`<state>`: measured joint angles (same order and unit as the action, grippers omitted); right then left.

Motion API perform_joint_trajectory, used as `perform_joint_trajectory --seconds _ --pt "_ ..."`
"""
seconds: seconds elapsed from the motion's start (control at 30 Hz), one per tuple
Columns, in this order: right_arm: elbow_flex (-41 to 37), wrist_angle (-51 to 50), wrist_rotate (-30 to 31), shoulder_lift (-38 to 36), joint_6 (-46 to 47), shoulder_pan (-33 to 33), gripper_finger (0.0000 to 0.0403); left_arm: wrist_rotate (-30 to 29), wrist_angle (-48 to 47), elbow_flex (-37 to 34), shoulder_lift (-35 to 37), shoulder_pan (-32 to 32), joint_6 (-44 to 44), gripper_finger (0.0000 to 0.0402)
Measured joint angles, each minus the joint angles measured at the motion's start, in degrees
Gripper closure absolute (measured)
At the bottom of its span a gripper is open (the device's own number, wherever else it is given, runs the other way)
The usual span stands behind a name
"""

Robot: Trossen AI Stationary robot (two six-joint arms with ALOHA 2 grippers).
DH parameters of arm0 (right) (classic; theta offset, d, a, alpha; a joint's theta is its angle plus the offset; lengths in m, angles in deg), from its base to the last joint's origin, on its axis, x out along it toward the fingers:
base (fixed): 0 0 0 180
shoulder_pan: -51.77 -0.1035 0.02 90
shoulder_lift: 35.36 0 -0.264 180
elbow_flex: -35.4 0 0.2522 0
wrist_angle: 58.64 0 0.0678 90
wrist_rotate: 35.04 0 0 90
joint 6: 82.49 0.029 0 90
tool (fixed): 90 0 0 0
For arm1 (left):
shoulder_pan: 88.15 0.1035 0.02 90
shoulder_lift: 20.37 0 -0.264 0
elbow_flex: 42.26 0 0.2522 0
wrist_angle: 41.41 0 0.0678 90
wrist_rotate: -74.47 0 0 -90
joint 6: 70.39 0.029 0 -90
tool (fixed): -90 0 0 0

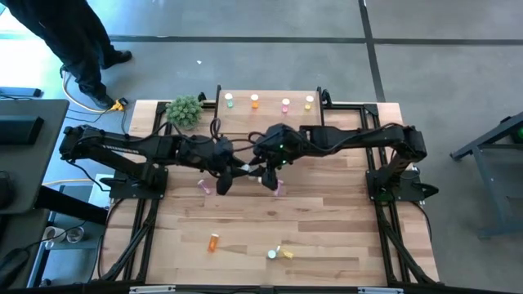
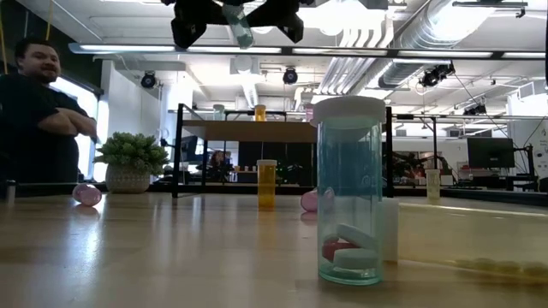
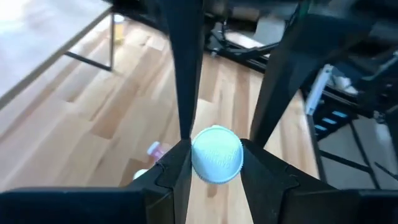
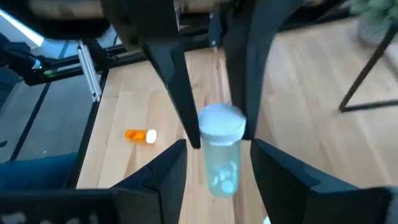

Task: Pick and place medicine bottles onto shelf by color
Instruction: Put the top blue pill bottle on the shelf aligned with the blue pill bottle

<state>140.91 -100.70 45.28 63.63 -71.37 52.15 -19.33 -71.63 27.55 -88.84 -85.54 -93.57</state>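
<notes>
My two grippers meet high above the table's middle around one pale green bottle (image 1: pixel 248 169) with a white cap. My left gripper (image 3: pixel 216 171) is shut on it. My right gripper (image 4: pixel 219 163) is open; its fingers stand on either side of the bottle's body with small gaps. The shelf (image 1: pixel 270 114) at the far edge carries a green (image 1: pixel 230 100), an orange (image 1: pixel 255 100), a pink (image 1: pixel 286 104) and a yellow bottle (image 1: pixel 309 101), all upright. Two pink bottles (image 1: pixel 205 187) (image 1: pixel 278 189) lie on the table under the grippers. My left gripper pinches the bottle's white cap (image 3: pixel 216 155) between its two fingers, one on each side. The fingers come from the table's left. The bottle is lifted clear, high above the table, and is tilted (image 2: pixel 242 26).
An orange bottle (image 1: pixel 213 242), a green bottle (image 1: pixel 272 254) standing upright and a yellow bottle (image 1: pixel 288 254) are near the front edge. A green plant (image 1: pixel 185 110) stands left of the shelf. A person (image 1: pixel 82 49) stands beyond the far left corner.
</notes>
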Motion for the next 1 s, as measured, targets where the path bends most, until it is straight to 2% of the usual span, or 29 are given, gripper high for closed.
perform_joint_trajectory --seconds 0.27,0.47,1.0 --pt "0.0 -3.5 0.0 -3.3 -3.4 2.3 0.0233 -7.5 -4.1 0.0 0.0 1.4 0.9 0.0293" --pt "0.0 -4.9 0.0 -5.8 -6.4 4.7 0.0233 -12.3 -5.5 0.0 0.0 5.1 3.4 0.0293" --pt "0.1 -12.4 0.7 -8.5 -12.1 14.5 0.0233 -12.2 -11.3 4.1 0.0 24.6 13.3 0.0294"
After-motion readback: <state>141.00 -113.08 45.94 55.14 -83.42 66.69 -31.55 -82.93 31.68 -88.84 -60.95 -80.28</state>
